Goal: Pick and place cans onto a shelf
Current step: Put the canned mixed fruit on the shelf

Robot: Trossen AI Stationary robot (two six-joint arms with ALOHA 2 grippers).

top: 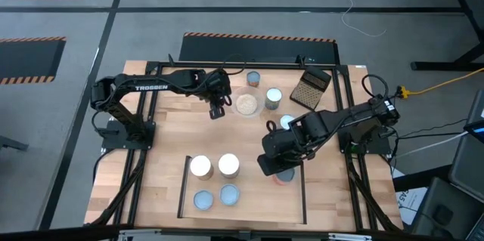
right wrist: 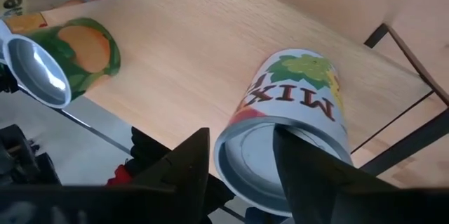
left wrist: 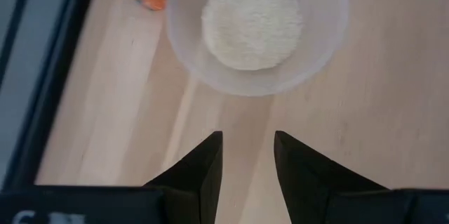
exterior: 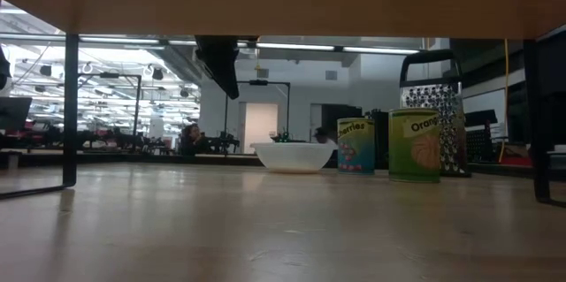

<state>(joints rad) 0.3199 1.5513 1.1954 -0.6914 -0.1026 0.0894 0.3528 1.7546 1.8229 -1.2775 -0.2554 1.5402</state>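
Right of centre in the high view, the right end effector [right wrist: 240,155] is over a "Mix" can [right wrist: 291,122], fingers part open above its top.

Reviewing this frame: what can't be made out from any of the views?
- Can under the right end effector: in the high view the arm covers nearly all of it; in the right wrist view this can shows "MIX" and fruit artwork, the fingers covering part of it.
- Shelf cans' labels: only tops show from above.
- Left end effector: upper part hidden by the shelf board in the low view.
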